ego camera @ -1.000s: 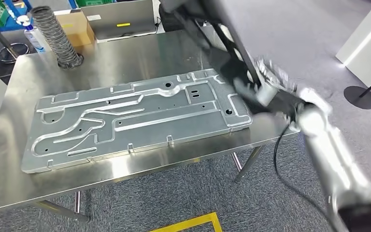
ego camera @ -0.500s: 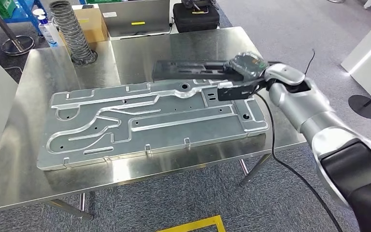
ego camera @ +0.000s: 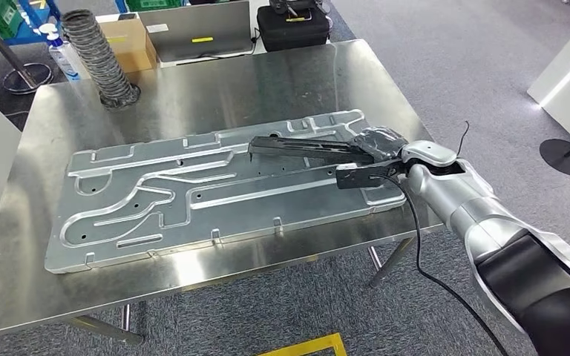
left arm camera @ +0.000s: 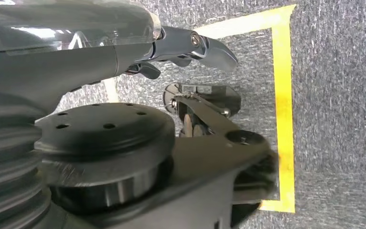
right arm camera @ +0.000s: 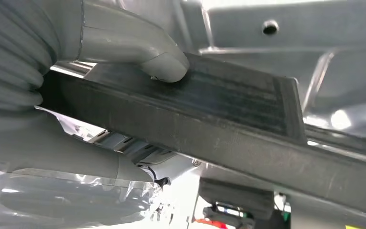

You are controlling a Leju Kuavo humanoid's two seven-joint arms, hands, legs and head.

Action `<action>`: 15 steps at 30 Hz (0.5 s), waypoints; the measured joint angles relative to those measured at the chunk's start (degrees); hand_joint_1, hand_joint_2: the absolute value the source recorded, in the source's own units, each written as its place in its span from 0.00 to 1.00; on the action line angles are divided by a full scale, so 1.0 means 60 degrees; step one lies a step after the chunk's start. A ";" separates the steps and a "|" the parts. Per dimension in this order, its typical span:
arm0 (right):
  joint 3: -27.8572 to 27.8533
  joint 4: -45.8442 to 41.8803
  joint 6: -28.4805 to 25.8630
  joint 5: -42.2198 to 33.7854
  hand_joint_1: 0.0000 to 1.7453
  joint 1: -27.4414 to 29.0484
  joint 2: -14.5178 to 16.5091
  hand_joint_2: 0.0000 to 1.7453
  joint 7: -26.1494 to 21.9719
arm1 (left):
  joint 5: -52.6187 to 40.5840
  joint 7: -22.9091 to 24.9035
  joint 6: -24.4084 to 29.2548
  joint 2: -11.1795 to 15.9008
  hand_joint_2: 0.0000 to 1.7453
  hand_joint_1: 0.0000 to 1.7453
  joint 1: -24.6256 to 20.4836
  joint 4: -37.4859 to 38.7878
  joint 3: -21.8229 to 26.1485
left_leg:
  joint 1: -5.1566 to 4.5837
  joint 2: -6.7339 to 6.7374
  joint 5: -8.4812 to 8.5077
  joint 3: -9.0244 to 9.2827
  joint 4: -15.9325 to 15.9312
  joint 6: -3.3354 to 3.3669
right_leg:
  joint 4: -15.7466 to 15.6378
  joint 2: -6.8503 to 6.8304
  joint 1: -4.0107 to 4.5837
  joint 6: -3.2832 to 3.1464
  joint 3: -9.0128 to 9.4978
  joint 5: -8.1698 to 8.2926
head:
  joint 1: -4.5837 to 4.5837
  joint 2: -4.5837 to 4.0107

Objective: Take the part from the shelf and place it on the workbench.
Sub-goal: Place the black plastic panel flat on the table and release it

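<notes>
The right hand (ego camera: pixel 377 148) is gripping the long black part (ego camera: pixel 304 148) by its right end, thumb (right arm camera: pixel 164 64) pressing on its flat face, holding it over the right half of the grey plate (ego camera: pixel 156 193) lying on the desk (ego camera: pixel 215 81), while the left hand (left arm camera: pixel 190 45) is hanging over the floor, fingers open, holding nothing.

Right hand (right arm camera: pixel 76 95), thumb pressed on the black part (right arm camera: pixel 209 124), above grooved metal plate (right arm camera: pixel 343 57).

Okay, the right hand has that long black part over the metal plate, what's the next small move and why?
Probably lower it a little and then let go. The right hand grips one end of the long black part, its thumb pressing on top, and the part already lies low over the stamped metal plate on the steel workbench.
</notes>
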 joint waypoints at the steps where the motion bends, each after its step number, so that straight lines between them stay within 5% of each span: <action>1: 0.0020 0.0045 -0.0001 0.0018 0.81 0.0003 0.0003 1.00 0.0021 | -0.0002 0.0000 0.0007 0.0003 1.00 0.00 0.0001 0.0000 0.0000 | 0.0037 0.0003 0.0162 0.0023 -0.0097 -0.0028 | 0.0007 0.0013 -0.0011 0.0017 0.0013 -0.0013 | 0.0000 0.0000; 5: 0.0065 0.0187 -0.0023 0.0083 0.81 -0.0056 -0.0005 1.00 0.0225 | -0.0006 -0.0005 0.0029 0.0006 1.00 0.00 -0.0012 0.0000 -0.0001 | 0.0117 0.0004 0.1295 0.1166 -0.2485 -0.0039 | 0.0115 0.0070 -0.0034 0.0202 0.0058 -0.0114 | 0.0000 0.0000; 10: 0.0087 0.0362 -0.0219 0.0235 0.81 -0.0285 -0.0045 1.00 0.0674 | -0.0022 -0.0067 0.0045 0.0013 1.00 0.00 -0.0008 0.0000 -0.0003 | 0.0036 0.0000 0.1370 0.1296 -0.2822 0.0284 | 0.0290 0.0071 -0.0097 0.0447 -0.0052 -0.0242 | 0.0002 0.0000; 14: 0.0090 0.0474 -0.0403 0.0425 0.81 -0.0747 -0.0090 1.00 0.0919 | -0.0067 -0.0088 0.0077 0.0024 1.00 0.00 -0.0005 0.0000 -0.0008 | -0.0016 0.0009 0.1394 0.1318 -0.2863 0.0429 | 0.2549 0.0055 -0.0113 0.0487 -0.1092 -0.1334 | 0.0004 0.0000; 15: 0.0096 0.0497 -0.0402 0.0495 0.81 -0.0855 -0.0091 1.00 0.0937 | -0.0092 -0.0084 0.0083 0.0027 1.00 0.00 -0.0001 0.0000 -0.0014 | -0.0037 0.0009 0.1386 0.1326 -0.2858 0.0442 | 0.2957 0.0055 -0.0111 0.0485 -0.1302 -0.1414 | 0.0004 0.0000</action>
